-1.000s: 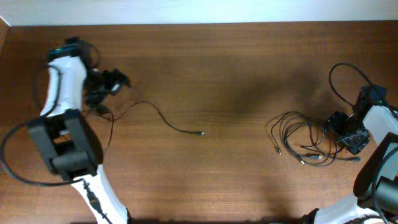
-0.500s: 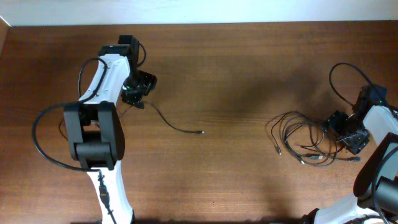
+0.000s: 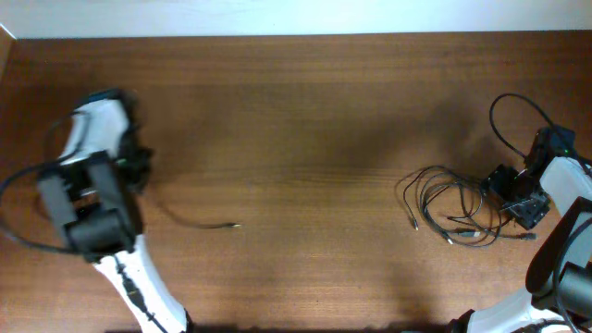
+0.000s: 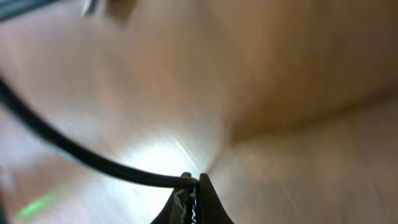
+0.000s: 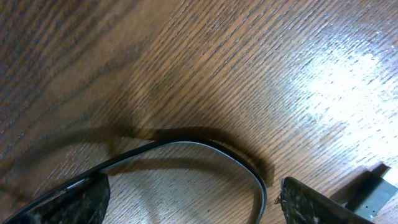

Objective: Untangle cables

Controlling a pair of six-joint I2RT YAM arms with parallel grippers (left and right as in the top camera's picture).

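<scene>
At the table's right lies a tangle of thin black cables in loose loops, small plug ends pointing down-right and right. My right gripper sits at its right edge, open. In the right wrist view its fingers stand wide apart, and one cable loop curves across the wood between them. A single cable lies apart at the left, its plug end pointing right. My left gripper is at its other end. In the blurred left wrist view that gripper is shut on this cable.
A thicker black cord loops up from the right arm near the back right. A metal plug shows at the right wrist view's lower right. The left arm's body covers part of the table's left side.
The left gripper went from open to shut on the single cable. The left arm swung back to the left and dragged that cable's plug end left and toward the front. The right arm stayed still.
</scene>
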